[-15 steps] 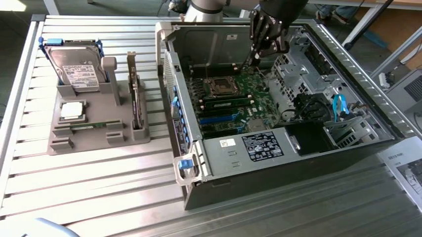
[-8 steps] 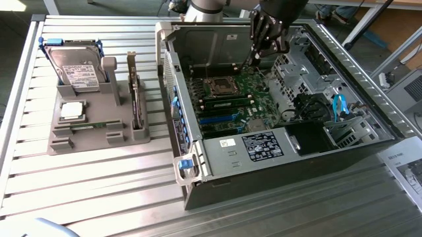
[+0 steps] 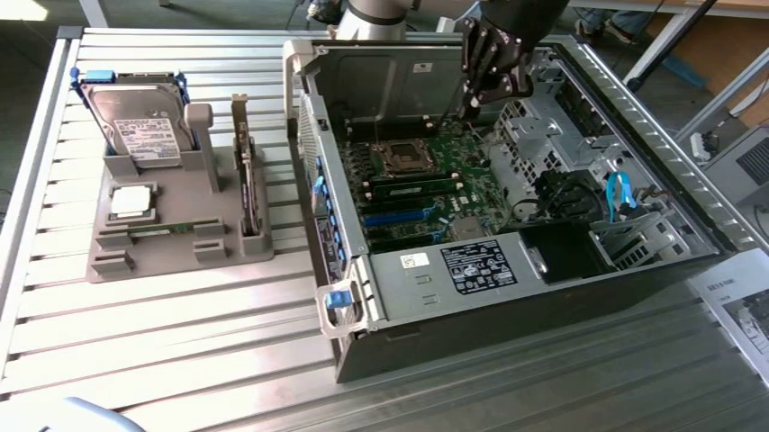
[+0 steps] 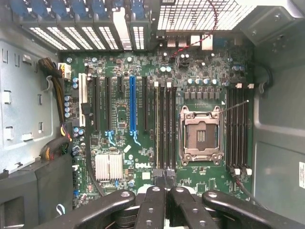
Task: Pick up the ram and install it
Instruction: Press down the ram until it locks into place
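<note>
Green strip beside the socket: what is it? (Reader)

That is the ram (image 3: pixel 415 187), a slim stick standing on edge in the slot bank of the motherboard (image 3: pixel 474 180). It lies between the open processor socket (image 3: pixel 402 159) and the blue expansion slot (image 3: pixel 397 217). (Legend)

And the gripper? (Reader)

The gripper (image 3: pixel 484 97) hangs above the board near the far wall of the case (image 3: pixel 673 207), apart from the ram. Its fingertips (image 4: pixel 159 175) are pressed together, with nothing visible between them. From the wrist camera they appear against one end of the slot bank. (Legend)

What crowds the space? (Reader)

The raised grey drive-cage panel (image 3: pixel 384 81) stands just beside the gripper. A black cable bundle (image 3: pixel 565 193) and a blue cable (image 3: pixel 619 193) lie towards the case's edge on the exterior view's right. The labelled power supply (image 3: pixel 481 265) closes off the near side. (Legend)

And outside the case? (Reader)

A grey holder (image 3: pixel 180 256) sits on the slatted metal table (image 3: pixel 157 351), towards the edge on the exterior view's left. It carries an upright hard drive (image 3: pixel 142 121), a silver processor chip (image 3: pixel 130 200) lying flat, and an expansion card (image 3: pixel 247 180) set on edge. A second ram stick (image 3: pixel 160 229) lies in a groove just beside the chip. (Legend)
</note>
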Available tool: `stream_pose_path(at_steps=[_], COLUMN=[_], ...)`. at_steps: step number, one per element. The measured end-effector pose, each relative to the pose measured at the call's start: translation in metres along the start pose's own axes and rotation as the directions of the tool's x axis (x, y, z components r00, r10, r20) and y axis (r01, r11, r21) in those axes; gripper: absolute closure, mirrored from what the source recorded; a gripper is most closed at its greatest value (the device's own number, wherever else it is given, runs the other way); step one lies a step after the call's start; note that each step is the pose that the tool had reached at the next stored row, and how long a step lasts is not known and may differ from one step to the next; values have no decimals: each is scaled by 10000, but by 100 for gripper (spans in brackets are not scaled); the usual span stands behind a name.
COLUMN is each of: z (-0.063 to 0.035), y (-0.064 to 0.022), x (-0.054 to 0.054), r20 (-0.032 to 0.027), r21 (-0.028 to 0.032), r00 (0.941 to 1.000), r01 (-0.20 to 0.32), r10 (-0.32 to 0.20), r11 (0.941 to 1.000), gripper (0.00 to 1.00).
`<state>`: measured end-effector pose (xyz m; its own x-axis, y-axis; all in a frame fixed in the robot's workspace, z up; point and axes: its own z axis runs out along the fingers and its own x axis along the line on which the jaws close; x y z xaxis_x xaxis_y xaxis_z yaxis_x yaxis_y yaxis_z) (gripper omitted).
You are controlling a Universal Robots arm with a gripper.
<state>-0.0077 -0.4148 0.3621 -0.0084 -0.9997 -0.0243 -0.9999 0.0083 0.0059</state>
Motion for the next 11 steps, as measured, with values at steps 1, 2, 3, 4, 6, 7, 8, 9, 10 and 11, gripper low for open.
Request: stream_pose_path(at_steps=[1,2,3,4,6,7,8,9,10,11], z=[0,0,0,0,0,0,0,0,0,-1], y=[-9,-19,-28,-37,-53,-62,-69,-77,-86,-96], x=[0,0,0,0,0,-1,-1,-1,-1,-1], r20=[-2,-2,-4,-6,-8,-9,-11,-12,-14,-16], r21=[0,0,-1,-1,-1,-1,-2,-2,-2,-3], r00=[10000,10000,10000,10000,10000,10000,10000,10000,10000,10000], r01=[0,-1,-1,0,0,0,0,-1,-1,-1], r10=[0,1,1,0,0,0,0,1,1,1], r11=[10000,10000,10000,10000,10000,10000,10000,10000,10000,10000], gripper=[90,90,90,90,90,90,90,90,90,90])
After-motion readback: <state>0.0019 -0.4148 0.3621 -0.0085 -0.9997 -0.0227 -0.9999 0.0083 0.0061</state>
